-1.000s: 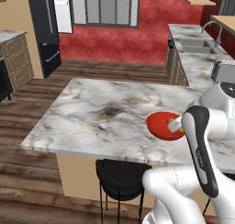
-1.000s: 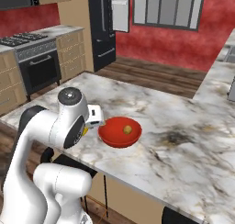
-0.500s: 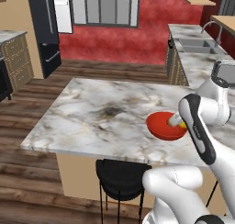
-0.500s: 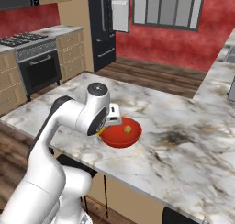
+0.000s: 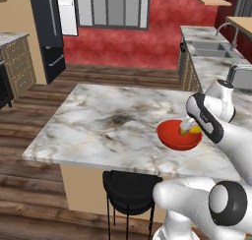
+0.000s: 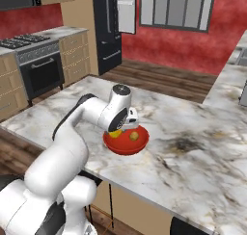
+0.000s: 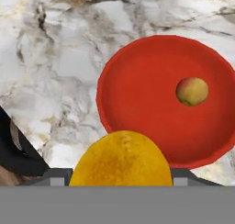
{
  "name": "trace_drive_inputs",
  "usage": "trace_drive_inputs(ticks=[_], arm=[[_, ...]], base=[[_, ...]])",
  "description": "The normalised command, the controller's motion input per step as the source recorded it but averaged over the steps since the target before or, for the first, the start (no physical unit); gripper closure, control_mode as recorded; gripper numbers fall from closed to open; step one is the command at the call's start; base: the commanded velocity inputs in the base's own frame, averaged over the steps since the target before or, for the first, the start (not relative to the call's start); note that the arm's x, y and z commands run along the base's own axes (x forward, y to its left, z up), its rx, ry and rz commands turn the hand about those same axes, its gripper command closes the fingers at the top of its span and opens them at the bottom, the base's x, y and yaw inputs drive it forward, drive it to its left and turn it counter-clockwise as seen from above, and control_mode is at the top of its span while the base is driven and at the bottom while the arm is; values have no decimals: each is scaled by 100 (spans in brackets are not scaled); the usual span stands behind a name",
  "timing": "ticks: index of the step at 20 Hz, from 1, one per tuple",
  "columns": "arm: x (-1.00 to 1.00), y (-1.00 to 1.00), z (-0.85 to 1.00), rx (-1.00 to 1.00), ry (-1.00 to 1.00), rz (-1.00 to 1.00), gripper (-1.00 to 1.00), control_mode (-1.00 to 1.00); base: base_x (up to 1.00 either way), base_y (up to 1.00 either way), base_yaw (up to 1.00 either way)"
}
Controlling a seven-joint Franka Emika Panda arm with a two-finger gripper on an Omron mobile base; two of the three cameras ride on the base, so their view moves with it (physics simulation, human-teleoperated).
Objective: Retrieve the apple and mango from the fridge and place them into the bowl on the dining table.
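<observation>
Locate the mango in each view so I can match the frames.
Left base view: mango at right of centre, over the near-right rim of the red bowl, under the arm's wrist.
Right base view: mango left of centre, at the bowl's left rim, below the gripper.
Hand view: mango at bottom centre, large, between the jaws.
Shared landmark: the red bowl on the marble dining table, with an apple inside.
</observation>
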Motion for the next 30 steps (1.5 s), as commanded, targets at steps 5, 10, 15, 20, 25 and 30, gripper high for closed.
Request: trace_drive_inputs(ticks=[5,10,15,20,25,30], arm=[[51,-3,-54,0,0,4,100,-100],[49,0,-39,0,0,0,100,-100],[40,0,-28,0,0,0,100,-100],[39,-5,-22,0,0,0,100,-100],[33,-8,-25,0,0,0,100,-100],[23,-18,-28,0,0,0,100,-100]], base=[[0,0,0],[0,0,0],[0,0,0],[0,0,0],[0,0,0],[0,0,0]])
